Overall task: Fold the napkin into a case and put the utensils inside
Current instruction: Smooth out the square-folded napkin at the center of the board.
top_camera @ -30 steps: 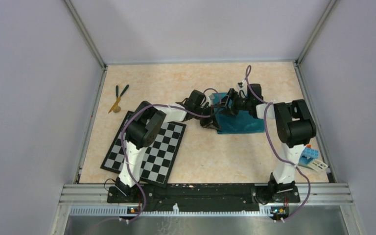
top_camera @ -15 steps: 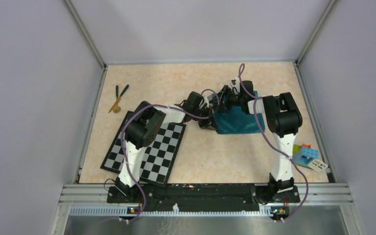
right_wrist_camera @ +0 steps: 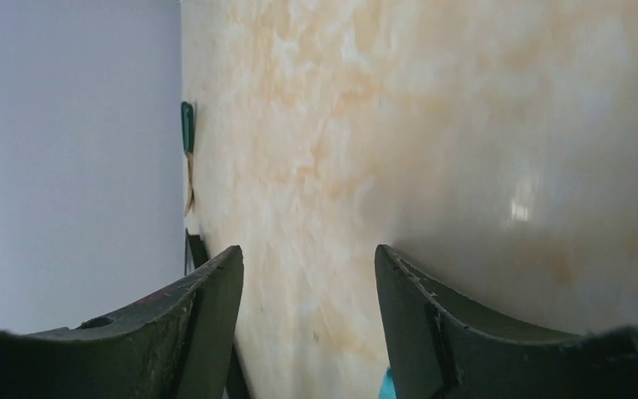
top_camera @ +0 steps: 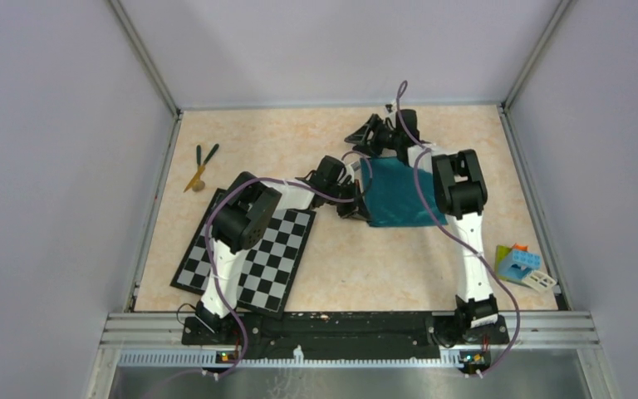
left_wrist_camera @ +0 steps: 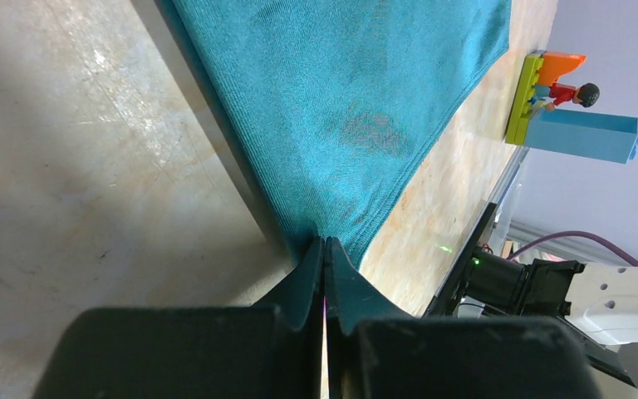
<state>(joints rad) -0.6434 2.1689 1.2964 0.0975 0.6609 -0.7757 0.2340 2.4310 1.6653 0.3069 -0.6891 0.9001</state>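
Near the middle of the overhead view, the left hand (top_camera: 354, 208) is clamped on the napkin (top_camera: 399, 193). Its wrist view shows the left hand (left_wrist_camera: 326, 249) at the bottom centre, both jaws pressed together, with the teal napkin (left_wrist_camera: 357, 91) narrowing to a point that is pinched at their tips. From there the cloth fans out toward the top of that frame over the pale marbled surface (left_wrist_camera: 75, 183). Blue, green and orange toy blocks (left_wrist_camera: 565, 116) stand beyond it at the upper right.

Just above the napkin in the overhead view, the right hand (top_camera: 361, 135) has its jaws apart and holds nothing. Its wrist view shows the right hand (right_wrist_camera: 307, 291) with only bare surface between its dark fingers (right_wrist_camera: 208, 307).

The utensils (top_camera: 202, 166) lie together at the upper left of the surface, well apart from the napkin. A checkerboard mat (top_camera: 257, 266) lies below them, partly under the left arm.
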